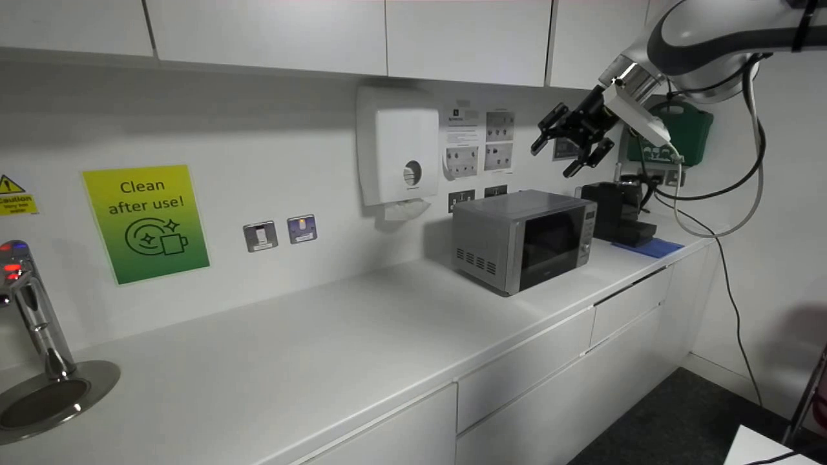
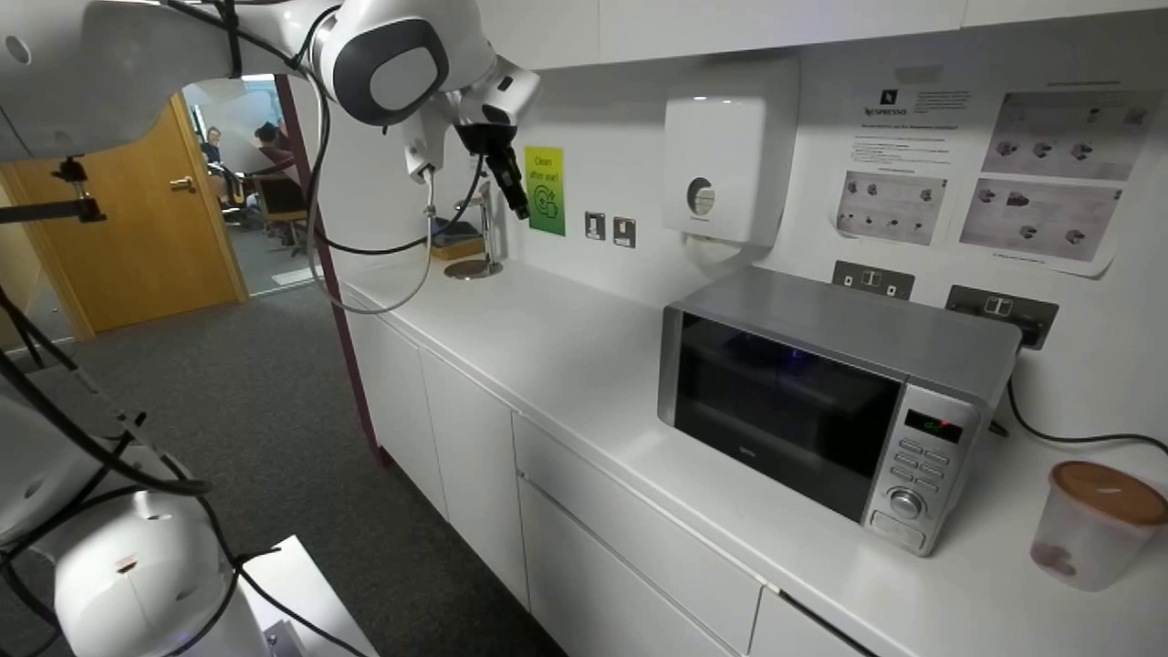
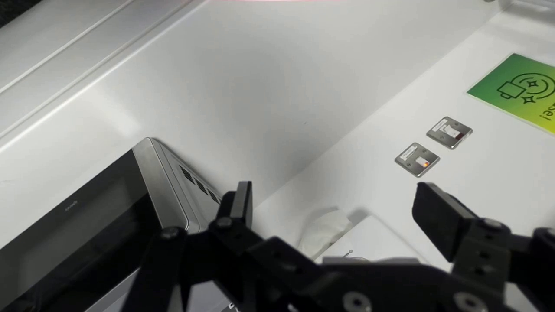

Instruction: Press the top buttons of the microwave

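The silver-grey microwave [image 1: 486,240] stands on the white counter, its dark window facing outward. It also shows in an exterior view [image 2: 787,415], where its control strip with the lit display [image 2: 933,426], several small buttons [image 2: 920,464] and a round knob [image 2: 906,504] is visible. My gripper [image 1: 552,163] is in the air, well above the microwave and apart from it. It shows edge-on in an exterior view [image 2: 520,215]. In the wrist view my gripper [image 3: 333,190] is open, with nothing between its fingers. There the microwave [image 3: 173,186] is at the lower left, its buttons out of view.
A white wall dispenser [image 1: 399,145] hangs behind the microwave. A black appliance [image 1: 607,210] stands beside it, and a clear tub with a brown lid [image 2: 1100,525] is near its control side. Wall cupboards [image 1: 271,32] hang above. Loose cables [image 1: 757,155] dangle from the arm.
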`<action>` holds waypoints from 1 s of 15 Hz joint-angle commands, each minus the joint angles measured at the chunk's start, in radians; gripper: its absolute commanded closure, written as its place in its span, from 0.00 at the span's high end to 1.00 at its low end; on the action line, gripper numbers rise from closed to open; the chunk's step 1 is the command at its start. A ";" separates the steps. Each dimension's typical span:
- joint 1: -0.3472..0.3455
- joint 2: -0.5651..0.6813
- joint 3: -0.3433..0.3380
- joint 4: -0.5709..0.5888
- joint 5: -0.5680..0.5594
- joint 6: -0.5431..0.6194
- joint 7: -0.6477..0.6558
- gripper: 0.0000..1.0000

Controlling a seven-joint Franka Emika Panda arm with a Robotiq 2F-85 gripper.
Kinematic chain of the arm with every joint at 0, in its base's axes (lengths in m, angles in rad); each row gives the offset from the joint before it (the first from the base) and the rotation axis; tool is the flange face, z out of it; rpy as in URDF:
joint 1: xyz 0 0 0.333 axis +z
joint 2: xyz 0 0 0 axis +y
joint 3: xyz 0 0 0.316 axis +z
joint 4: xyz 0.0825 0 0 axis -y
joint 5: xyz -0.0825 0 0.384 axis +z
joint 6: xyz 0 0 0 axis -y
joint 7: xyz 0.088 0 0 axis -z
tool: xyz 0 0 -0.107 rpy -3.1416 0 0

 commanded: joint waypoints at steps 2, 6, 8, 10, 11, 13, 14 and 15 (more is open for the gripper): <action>-0.017 0.003 0.011 0.005 0.008 -0.006 -0.006 1.00; -0.063 0.088 -0.037 0.089 0.053 0.088 0.074 1.00; -0.096 0.145 -0.091 0.153 0.069 0.113 0.075 1.00; -0.128 0.200 -0.147 0.215 0.095 0.138 0.076 1.00; -0.146 0.235 -0.177 0.252 0.108 0.144 0.081 1.00; -0.171 0.296 -0.226 0.311 0.151 0.183 0.089 1.00; -0.175 0.316 -0.241 0.322 0.185 0.227 0.084 1.00; -0.166 0.328 -0.256 0.323 0.254 0.274 0.058 1.00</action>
